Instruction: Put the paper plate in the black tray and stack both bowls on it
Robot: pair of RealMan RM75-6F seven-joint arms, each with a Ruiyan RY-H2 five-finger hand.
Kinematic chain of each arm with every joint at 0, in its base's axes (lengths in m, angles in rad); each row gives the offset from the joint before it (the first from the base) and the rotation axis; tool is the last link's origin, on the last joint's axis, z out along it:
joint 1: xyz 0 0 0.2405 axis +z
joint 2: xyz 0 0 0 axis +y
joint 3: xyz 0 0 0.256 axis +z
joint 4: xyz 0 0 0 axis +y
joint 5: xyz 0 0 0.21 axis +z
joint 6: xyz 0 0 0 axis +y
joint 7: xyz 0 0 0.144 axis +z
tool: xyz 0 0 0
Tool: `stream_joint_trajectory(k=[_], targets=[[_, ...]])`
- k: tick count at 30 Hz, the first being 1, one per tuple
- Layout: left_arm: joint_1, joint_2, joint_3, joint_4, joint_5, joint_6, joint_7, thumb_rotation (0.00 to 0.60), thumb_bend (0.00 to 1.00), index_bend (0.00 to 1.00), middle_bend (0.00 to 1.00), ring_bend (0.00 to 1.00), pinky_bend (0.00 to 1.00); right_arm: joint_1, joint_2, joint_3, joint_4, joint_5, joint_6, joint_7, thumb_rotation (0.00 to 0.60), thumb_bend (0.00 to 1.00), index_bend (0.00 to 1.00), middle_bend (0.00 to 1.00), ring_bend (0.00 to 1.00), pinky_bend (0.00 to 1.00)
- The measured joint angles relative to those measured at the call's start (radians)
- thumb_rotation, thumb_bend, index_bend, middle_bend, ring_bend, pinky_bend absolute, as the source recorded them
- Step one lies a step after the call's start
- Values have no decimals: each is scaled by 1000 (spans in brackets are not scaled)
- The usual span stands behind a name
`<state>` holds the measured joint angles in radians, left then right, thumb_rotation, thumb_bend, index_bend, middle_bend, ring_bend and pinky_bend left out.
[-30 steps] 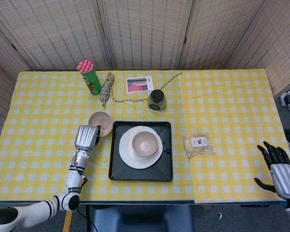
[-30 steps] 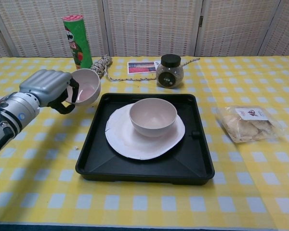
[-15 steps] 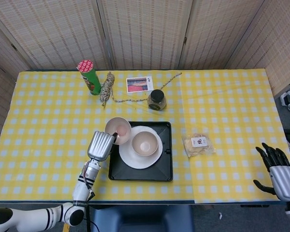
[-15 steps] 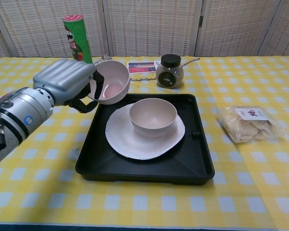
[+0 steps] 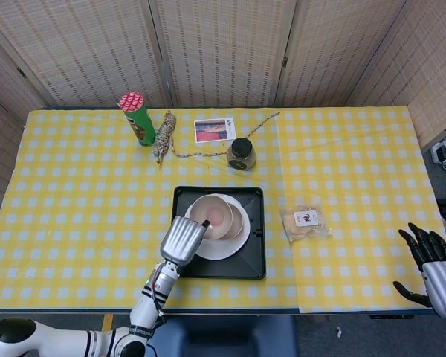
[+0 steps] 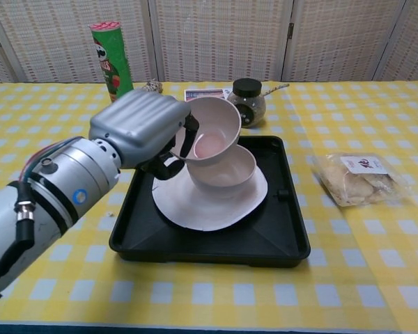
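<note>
Gripping second bowl [image 6: 212, 132], left robot hand [image 6: 143, 129] now over first bowl [image 6: 226, 174], moved from tray's [image 6: 292, 236] left edge.

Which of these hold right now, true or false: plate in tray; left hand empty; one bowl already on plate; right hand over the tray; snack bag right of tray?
1. The plate lies in the tray. True.
2. The left hand is empty. False: it holds a tilted bowl.
3. A second bowl sits on the plate. True.
4. The right hand is over the tray. False: it hangs open at the table's right edge.
5. The snack bag lies right of the tray. True.
</note>
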<state>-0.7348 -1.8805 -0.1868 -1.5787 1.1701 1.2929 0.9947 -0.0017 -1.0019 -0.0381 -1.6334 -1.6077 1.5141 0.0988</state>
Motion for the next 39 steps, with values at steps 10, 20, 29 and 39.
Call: stream_joint_trajectory(k=[10,20,29,39], targets=[[-31,-78,-9,60,-16,-21,25,600,532,696,1000,1000,1000,-14,18,-6,13,-11,22,49,600,235,0,0,0,0],[-47,-101,-17,161,-20,-60,-19,600,533,686,1000,1000,1000,-16,21,-1,16,-3,21,60,600,235,0,0,0,0],[-49,-102,-18,196,-27,-82,-50,600,533,607,1000,1000,1000,-9,19,4,12,5,5,48,600,235,0,0,0,0],[-46,-106,1,208,26,-81,-113,600,532,444,1000,1000,1000,-11,18,7,11,10,6,47,600,234,0,0,0,0]])
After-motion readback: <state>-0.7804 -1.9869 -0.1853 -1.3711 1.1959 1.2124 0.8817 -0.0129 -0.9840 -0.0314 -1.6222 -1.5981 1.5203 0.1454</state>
